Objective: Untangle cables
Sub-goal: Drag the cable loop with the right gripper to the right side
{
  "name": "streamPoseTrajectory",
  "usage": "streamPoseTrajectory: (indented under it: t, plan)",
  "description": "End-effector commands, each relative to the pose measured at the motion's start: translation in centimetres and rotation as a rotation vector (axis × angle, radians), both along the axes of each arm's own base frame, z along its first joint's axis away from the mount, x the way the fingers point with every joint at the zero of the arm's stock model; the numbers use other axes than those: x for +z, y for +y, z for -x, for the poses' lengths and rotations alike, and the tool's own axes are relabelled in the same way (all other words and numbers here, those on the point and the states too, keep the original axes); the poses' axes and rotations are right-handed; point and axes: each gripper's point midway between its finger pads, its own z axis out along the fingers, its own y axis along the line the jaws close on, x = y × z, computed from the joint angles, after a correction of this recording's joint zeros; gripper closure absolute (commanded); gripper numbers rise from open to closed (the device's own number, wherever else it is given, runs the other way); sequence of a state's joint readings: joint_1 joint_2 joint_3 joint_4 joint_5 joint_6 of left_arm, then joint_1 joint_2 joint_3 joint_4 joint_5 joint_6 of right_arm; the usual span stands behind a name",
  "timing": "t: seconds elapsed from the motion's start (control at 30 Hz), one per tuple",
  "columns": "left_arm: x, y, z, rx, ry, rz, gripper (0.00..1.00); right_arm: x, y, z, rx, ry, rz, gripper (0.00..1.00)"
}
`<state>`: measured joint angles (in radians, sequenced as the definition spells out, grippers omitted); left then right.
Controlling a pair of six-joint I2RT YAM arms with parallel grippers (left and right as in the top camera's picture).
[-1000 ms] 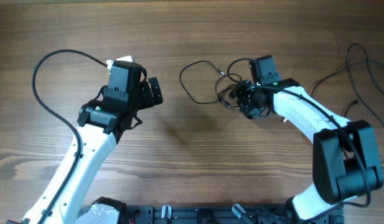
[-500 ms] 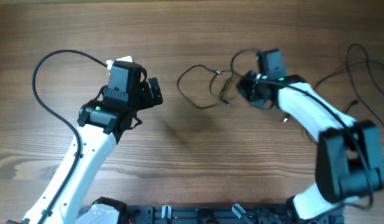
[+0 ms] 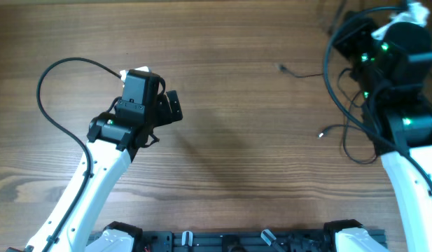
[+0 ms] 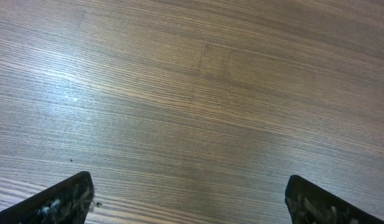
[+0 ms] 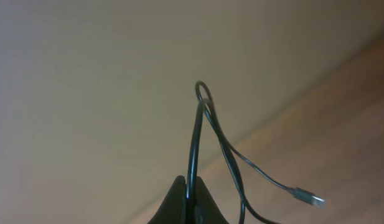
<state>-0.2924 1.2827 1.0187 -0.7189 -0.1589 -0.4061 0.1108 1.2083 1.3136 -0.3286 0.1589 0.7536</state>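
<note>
The cables (image 3: 339, 105) are thin black wires that hang in loose loops below my raised right arm (image 3: 391, 49) at the table's far right. One small plug end dangles toward the middle; another lies on the table. In the right wrist view my right gripper (image 5: 190, 186) is shut on one black cable (image 5: 196, 134), which rises in a loop above the fingertips, and a plug (image 5: 307, 198) hangs to the right. My left gripper (image 3: 172, 105) stands open over bare wood left of centre, with nothing between its fingers (image 4: 64, 199).
A thicker black arm cable (image 3: 51, 105) arcs out from the left arm over the table's left side. The wooden tabletop (image 3: 237, 140) lies between the two arms. A black rail (image 3: 223, 241) runs along the near edge.
My right gripper has shut on the cables and swung up and away from the table's middle to the far right, pulling the bundle with it. The left arm has not moved.
</note>
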Motion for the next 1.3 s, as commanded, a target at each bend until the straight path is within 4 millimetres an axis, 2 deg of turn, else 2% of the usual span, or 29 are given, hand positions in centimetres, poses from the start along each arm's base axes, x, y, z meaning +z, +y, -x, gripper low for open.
streamPoseTrajectory:
  t: [0.0,0.13,0.17,0.23,0.33,0.5,0.6,0.67,0.77,0.8,0.87,0.97,1.03,1.1,1.13,1.2,1.27]
  plan:
    - [0.6,0.0,-0.1,0.003,-0.014,0.013,0.00,3.6,-6.0,1.8,-0.270,-0.079,0.158,0.96]
    - [0.6,0.0,-0.1,0.003,-0.014,0.013,0.00,5.0,-10.5,2.9,-0.426,-0.087,0.284,0.95]
    - [0.6,0.0,-0.1,0.003,-0.014,0.013,0.00,5.1,-12.2,3.3,-0.481,-0.078,0.314,0.95]
    - [0.6,0.0,-0.1,0.003,-0.014,0.013,0.00,5.1,-14.7,4.1,-0.559,-0.054,0.349,0.95]
    - [0.6,0.0,-0.1,0.003,-0.014,0.013,0.00,4.3,-19.6,5.6,-0.687,0.018,0.414,0.95]
    - [0.6,0.0,-0.1,0.004,-0.014,0.014,0.00,0.9,-27.5,7.4,-0.863,0.160,0.426,0.95]
    - [0.6,0.0,-0.1,0.003,-0.014,0.013,0.00,-2.8,-31.7,7.6,-0.903,0.265,0.407,0.95]
    - [0.6,0.0,-0.1,0.003,-0.014,0.013,0.00,-5.5,-33.3,7.1,-0.879,0.331,0.385,0.96]
    - [0.6,0.0,-0.1,0.004,-0.014,0.013,0.00,-9.6,-34.2,6.2,-0.834,0.436,0.356,0.95]
    - [0.6,0.0,-0.1,0.004,-0.015,0.014,0.00,-10.9,-34.3,5.9,-0.814,0.466,0.347,0.90]
    - [0.6,0.0,-0.1,0.004,-0.015,0.014,0.00,-13.9,-34.0,4.9,-0.747,0.532,0.316,0.72]
    - [0.6,0.0,-0.1,0.003,-0.014,0.013,0.00,-17.3,-33.0,3.6,-0.636,0.592,0.261,0.30]
    - [0.6,0.0,-0.1,0.003,-0.014,0.013,0.00,-18.9,-31.7,2.7,-0.547,0.609,0.216,0.07]
    - [0.6,0.0,-0.1,0.003,-0.014,0.013,0.00,-19.5,-30.8,2.2,-0.486,0.606,0.186,0.01]
    - [0.6,0.0,-0.1,0.003,-0.014,0.013,0.00,-19.6,-30.2,1.8,-0.452,0.600,0.171,0.01]
    - [0.6,0.0,-0.1,0.003,-0.014,0.013,0.00,-20.0,-28.3,0.8,-0.341,0.574,0.118,0.00]
    - [0.6,0.0,-0.1,0.004,-0.014,0.014,0.00,-19.9,-25.6,-0.4,-0.178,0.531,0.073,0.00]
